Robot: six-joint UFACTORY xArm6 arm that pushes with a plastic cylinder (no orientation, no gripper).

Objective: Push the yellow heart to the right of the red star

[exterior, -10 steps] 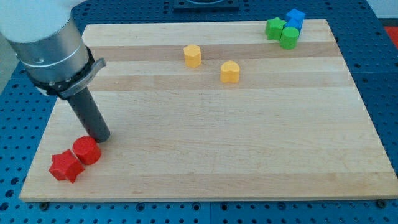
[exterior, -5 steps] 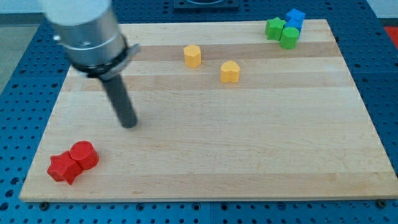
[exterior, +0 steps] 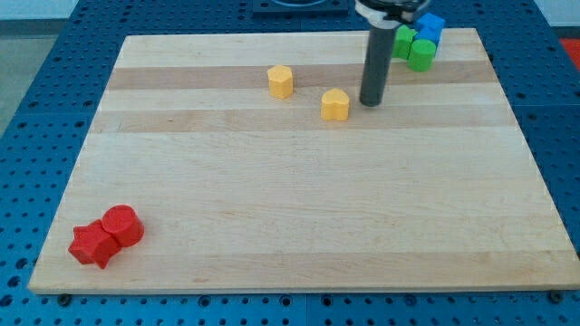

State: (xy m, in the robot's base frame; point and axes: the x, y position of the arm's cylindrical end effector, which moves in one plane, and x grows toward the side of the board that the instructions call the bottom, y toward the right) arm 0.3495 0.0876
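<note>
Approach step: my tip (exterior: 370,103) (bare rod, no fingers) sits just right of yellow heart (exterior: 335,105); next, long push down-left toward red star (exterior: 94,244).

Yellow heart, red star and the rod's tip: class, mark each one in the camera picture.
yellow heart (exterior: 335,105), camera view, top face
red star (exterior: 93,244), camera view, top face
my tip (exterior: 370,102), camera view, rod's very end
</note>
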